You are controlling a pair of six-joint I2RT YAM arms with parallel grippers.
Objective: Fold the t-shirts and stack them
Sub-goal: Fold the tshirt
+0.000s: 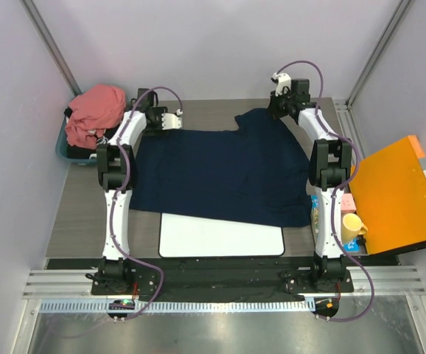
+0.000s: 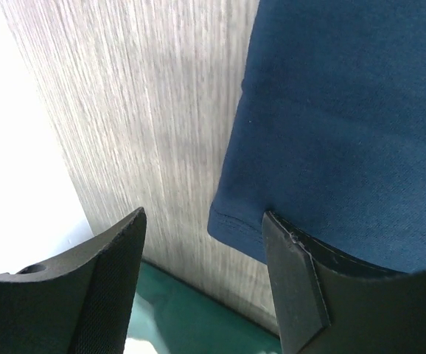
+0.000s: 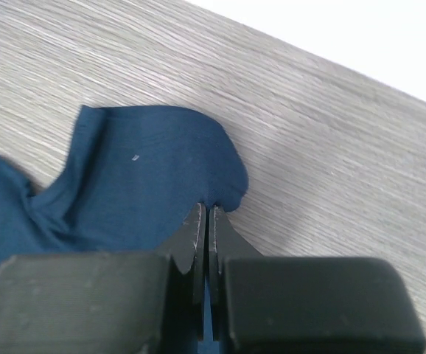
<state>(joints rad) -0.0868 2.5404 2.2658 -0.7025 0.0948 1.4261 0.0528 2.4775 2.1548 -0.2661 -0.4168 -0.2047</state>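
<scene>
Right hand (image 3: 206, 209) pinches navy t-shirt (image 3: 139, 169) edge; pinched cloth hidden inside grip.

White mat (image 1: 220, 237) far edge partly under navy t-shirt (image 1: 220, 169), bin (image 1: 60, 147) mostly buried by pink t-shirt (image 1: 95, 110)
</scene>
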